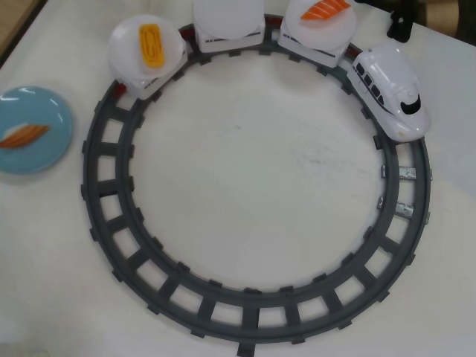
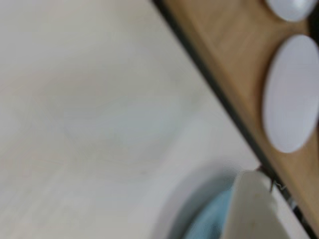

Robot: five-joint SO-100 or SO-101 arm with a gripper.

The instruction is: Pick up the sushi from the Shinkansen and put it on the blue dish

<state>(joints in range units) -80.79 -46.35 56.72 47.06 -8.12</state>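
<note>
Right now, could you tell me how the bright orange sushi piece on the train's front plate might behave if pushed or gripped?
The bright orange sushi piece looks like moulded plastic, so probably stiff and light. It lies loose on a smooth white plate, so a sideways push would likely slide it off. Its elongated shape suggests it won't roll, though it may twist if gripped off-centre.

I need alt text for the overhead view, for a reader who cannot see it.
A white Shinkansen pulls three plate-topped cars along a round grey track on a pale table. At left, off the track, the blue dish holds the sushi.
</note>
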